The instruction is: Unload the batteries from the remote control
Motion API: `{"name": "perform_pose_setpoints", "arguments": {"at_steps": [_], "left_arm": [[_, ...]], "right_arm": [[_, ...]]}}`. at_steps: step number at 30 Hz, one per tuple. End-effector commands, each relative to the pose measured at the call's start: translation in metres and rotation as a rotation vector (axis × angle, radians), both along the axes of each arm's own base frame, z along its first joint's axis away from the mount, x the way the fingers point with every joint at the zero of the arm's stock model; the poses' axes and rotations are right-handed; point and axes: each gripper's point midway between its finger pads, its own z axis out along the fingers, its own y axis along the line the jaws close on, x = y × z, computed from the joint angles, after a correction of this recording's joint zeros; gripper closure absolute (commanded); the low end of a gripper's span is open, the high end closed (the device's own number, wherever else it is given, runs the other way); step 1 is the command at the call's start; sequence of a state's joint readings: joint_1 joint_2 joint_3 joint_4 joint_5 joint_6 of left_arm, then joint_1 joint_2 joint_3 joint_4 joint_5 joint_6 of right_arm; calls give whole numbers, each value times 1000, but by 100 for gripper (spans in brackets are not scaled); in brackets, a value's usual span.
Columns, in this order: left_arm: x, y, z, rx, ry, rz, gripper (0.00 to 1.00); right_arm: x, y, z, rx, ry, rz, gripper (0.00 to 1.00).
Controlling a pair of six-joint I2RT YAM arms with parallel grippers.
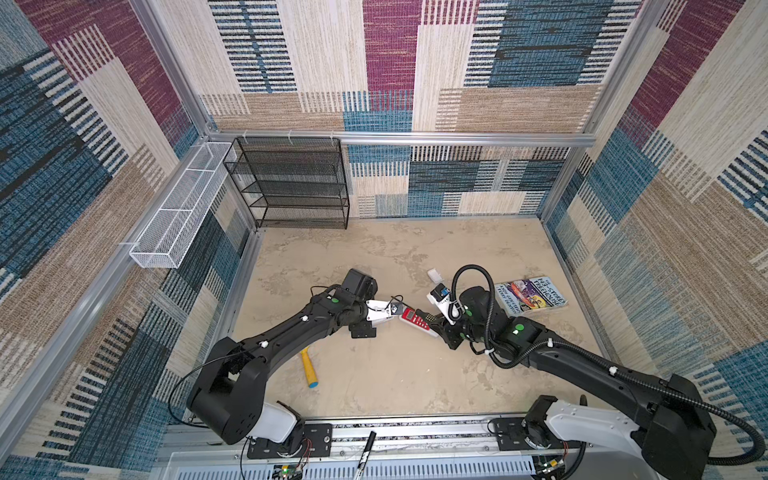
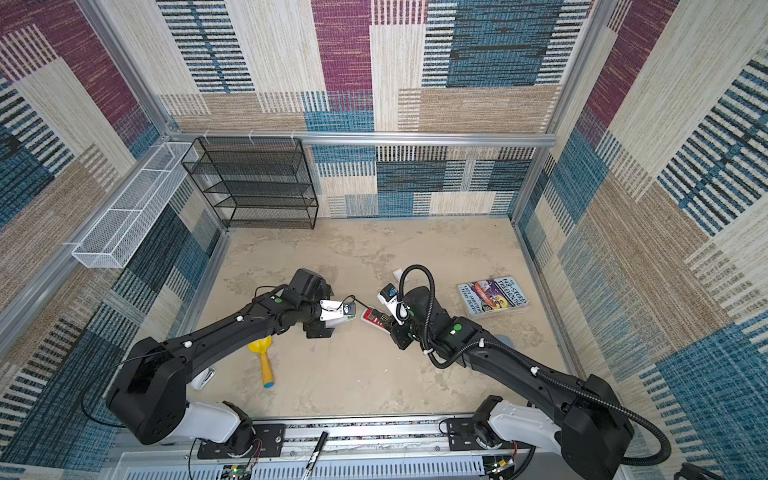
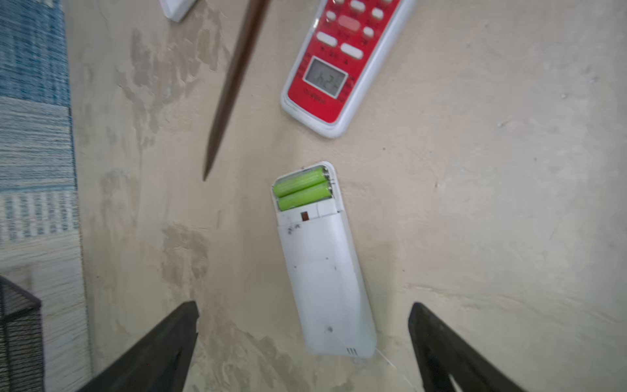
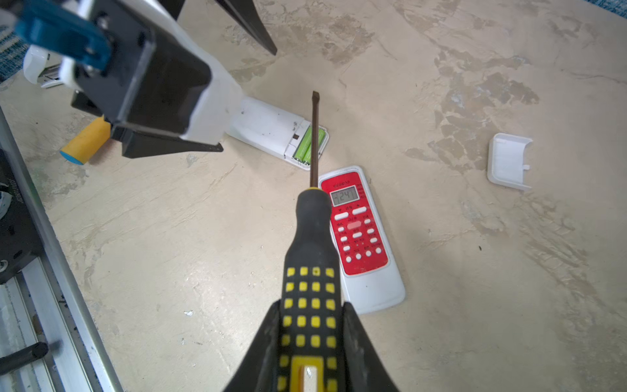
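Your left gripper (image 3: 303, 305) hangs with its jaws spread wide and empty over the plain end of the white plastic remote control (image 3: 325, 271). That remote lies face down on the mottled beige tabletop (image 3: 509, 203). At its other end the compartment is uncovered, and the two bright green cylindrical batteries (image 3: 302, 190) sit side by side in it.

Your right gripper (image 4: 310, 325) is clamped on the black-and-yellow rubber-handled screwdriver (image 4: 310, 258). Its dark blade points toward the compartment, but in the left wrist view the tip sits beside the remote, not in it.

Close by lies a red-faced white remote control (image 1: 415, 320), buttons up, a little below the middle of the frame in both top views. The white remote is hidden under the left wrist there. A loose white plastic battery cover (image 1: 434, 274) lies just above the red remote in frame.

I judge you're at the prying step: the cover is off and nothing is out yet. Next, you need the blade tip under one green battery's end, with the left jaws closing on the remote's body to steady it. The red remote's back is hidden, so I can't tell whether it holds batteries.
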State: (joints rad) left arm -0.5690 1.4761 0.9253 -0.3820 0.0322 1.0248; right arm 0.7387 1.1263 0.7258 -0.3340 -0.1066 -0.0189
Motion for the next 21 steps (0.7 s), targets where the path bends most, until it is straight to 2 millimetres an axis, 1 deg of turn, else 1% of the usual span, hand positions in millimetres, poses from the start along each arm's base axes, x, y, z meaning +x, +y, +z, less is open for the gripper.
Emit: {"name": "perform_pose_setpoints", "arguments": {"at_steps": [1, 7, 14, 19, 21], "left_arm": [[-17, 11, -18, 33, 136, 50, 1], [-11, 15, -33, 2, 232, 114, 1], [2, 25, -48, -15, 307, 164, 1], [4, 29, -58, -9, 330, 160, 1], [6, 29, -62, -4, 324, 161, 3]], "right_arm": [[4, 3, 5, 31, -24, -15, 100], [0, 5, 0, 41, -6, -2, 100], [-5, 12, -2, 62, 13, 24, 100], [-6, 17, -5, 73, 24, 36, 100], [-7, 19, -7, 73, 33, 40, 100]]}}
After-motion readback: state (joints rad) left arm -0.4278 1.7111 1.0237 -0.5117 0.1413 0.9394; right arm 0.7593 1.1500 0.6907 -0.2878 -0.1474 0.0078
